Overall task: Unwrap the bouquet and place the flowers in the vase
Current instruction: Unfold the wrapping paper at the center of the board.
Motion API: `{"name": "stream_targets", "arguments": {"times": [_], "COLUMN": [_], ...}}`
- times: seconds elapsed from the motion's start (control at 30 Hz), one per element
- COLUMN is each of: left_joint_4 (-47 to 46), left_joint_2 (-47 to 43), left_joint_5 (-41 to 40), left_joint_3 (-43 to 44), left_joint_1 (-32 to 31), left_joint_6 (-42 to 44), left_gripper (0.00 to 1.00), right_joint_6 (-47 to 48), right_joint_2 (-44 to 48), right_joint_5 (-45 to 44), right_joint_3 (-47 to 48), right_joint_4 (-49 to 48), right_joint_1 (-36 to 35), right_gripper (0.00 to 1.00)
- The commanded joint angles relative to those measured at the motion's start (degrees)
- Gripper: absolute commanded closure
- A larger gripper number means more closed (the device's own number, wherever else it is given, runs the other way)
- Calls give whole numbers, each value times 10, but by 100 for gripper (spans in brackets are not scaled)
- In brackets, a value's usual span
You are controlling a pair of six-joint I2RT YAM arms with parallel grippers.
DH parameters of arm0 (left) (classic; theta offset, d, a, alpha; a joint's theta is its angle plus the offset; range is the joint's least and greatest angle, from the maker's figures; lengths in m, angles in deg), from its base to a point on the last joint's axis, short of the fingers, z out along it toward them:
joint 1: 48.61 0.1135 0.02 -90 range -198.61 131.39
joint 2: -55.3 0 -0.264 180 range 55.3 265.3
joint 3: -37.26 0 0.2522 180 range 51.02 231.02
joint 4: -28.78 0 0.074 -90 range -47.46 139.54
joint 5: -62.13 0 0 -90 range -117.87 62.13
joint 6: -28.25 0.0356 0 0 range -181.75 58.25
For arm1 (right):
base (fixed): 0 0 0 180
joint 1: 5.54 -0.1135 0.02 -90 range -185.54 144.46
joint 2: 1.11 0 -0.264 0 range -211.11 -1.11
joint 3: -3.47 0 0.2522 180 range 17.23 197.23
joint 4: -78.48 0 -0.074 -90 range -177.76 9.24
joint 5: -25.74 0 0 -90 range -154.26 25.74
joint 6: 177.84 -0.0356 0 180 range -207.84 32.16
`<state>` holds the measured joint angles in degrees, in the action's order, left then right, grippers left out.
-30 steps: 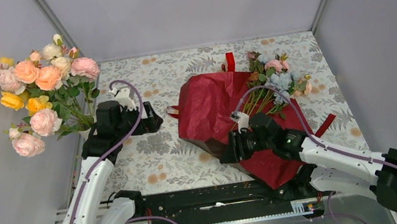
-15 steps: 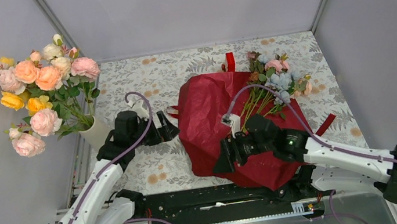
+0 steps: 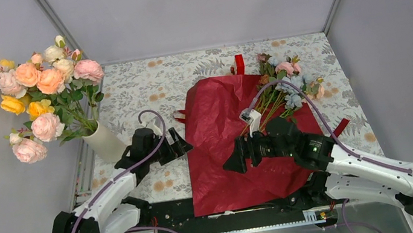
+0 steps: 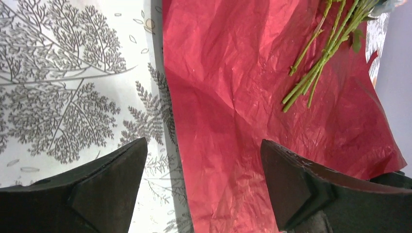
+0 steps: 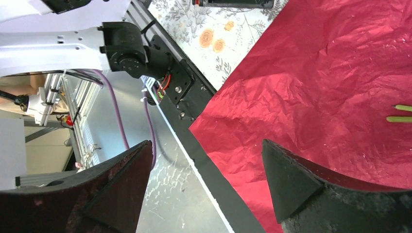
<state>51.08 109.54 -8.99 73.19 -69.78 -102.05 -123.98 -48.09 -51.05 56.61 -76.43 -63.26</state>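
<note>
Describer: Since a second ago, the bouquet's dark red wrapping paper (image 3: 219,139) has dropped flat across the centre of the frame, and the left arm has swung toward it. The flowers (image 3: 285,84) lie loose on its upper right corner.

Listener: And the end effectors?

Describer: Both have their fingers apart and hold nothing. The right end effector (image 3: 229,162) is over the paper, the left end effector (image 3: 184,146) at its left edge.

Listener: What's left?

Describer: Unwrapping looks done. The flowers still need moving to the white vase (image 3: 104,144) at middle left, which already holds large roses (image 3: 41,85).
</note>
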Motion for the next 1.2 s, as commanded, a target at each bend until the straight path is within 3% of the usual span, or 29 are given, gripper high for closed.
{"name": "stream_targets", "arguments": {"times": [0.0,0.4,0.7,1.0,1.17], "left_joint_4": [-136,-222,-235,-241,-248], "left_joint_2": [33,205,289,337,353], "left_joint_5": [-20,-76,-86,-90,-82], "left_joint_3": [-3,78,121,140,148], "left_joint_1": [-1,1,1,1,1], "left_joint_6": [-19,17,40,50,46], "left_gripper": [10,35,45,47,58], "right_joint_6": [-18,-41,-43,-49,-61], "right_joint_2": [-12,2,-3,-22,-52], "right_joint_5": [-23,-127,-167,-165,-169], "right_joint_3": [-27,-107,-142,-153,-166], "right_joint_4": [-54,-79,-79,-106,-134], "right_joint_1": [-4,-3,-3,-3,-3], "right_gripper": [12,15,9,10,15]}}
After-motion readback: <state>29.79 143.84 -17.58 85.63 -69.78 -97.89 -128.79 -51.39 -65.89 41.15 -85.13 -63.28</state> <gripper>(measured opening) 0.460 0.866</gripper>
